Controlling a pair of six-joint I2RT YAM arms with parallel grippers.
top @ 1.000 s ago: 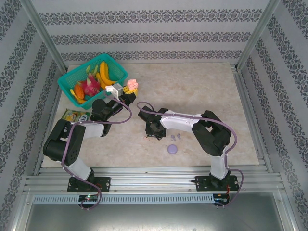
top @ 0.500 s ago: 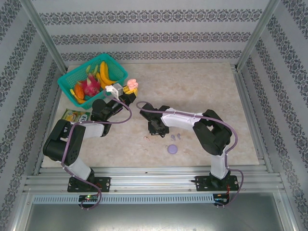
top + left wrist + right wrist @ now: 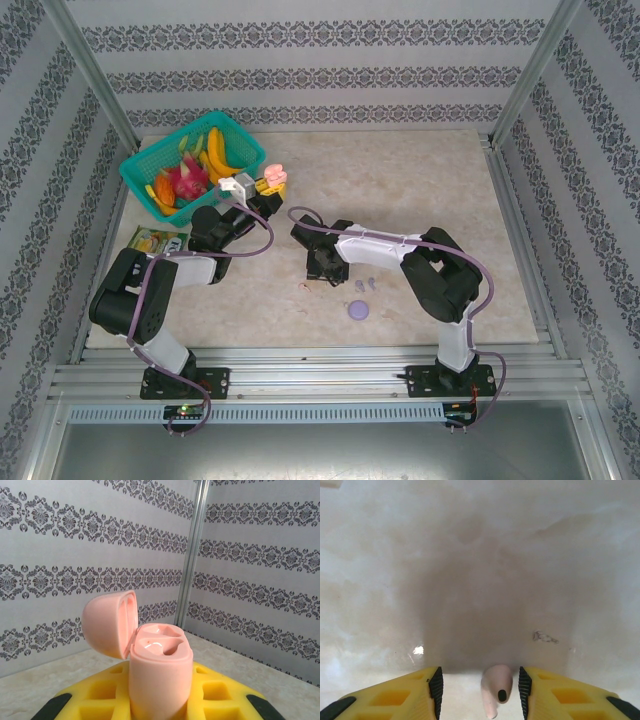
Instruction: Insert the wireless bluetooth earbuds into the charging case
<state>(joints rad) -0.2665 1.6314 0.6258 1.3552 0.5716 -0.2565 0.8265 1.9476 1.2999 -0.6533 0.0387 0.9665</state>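
Pink earbud (image 3: 496,690) inside parted right claw (image 3: 479,682), lower end cropped.

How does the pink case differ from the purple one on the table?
The pink case is pale pink, the purple case lilac. The pink case stands upright in the left claw, lid flipped open; the purple case lies flat on the table, unheld and apparently closed. Both are small and rounded.

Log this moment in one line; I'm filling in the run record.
left gripper: shut on open pink case | right gripper: open around pink earbud | status: earbud not yet in case
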